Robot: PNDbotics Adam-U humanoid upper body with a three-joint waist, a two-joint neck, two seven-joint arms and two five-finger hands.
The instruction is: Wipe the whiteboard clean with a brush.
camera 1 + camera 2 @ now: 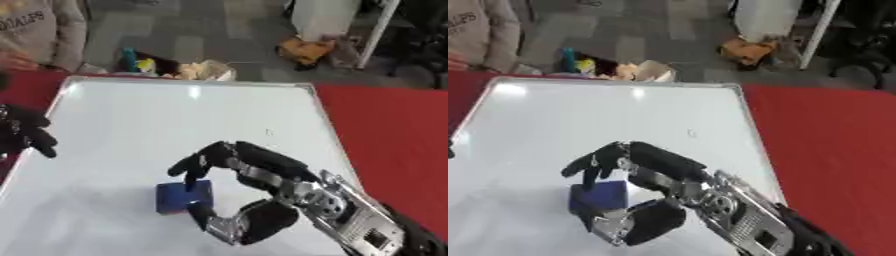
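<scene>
Two hands show in the left eye view, and only one is working. Our right hand (254, 170) reaches in from the lower right, fingers (194, 165) arched over the top of the blue brush (181, 196) and thumb (203, 214) in the air well above it, so we read it as hovering above the brush, not yet grasping. The brush lies flat on the whiteboard (175, 115), in the near half and a little left of centre, which suits the task: a block held from above with its face down can be dragged without tipping. The whiteboard rests on a red table cover (385, 125) and looks almost entirely white; we make out one small dark mark (269, 132) near the right edge, well apart from the brush, and glare spots near the far edge. Our left hand (26, 132) sits idle at the left edge of the board, fingers relaxed and holding nothing, probably parked there to keep out of the sweep. Judgement: the grasp is yet to begin and the wiping strokes are mostly ahead, with the mark to the upper right the likely target. Risk: the brush slipping sideways under the fingertips during a stroke.
</scene>
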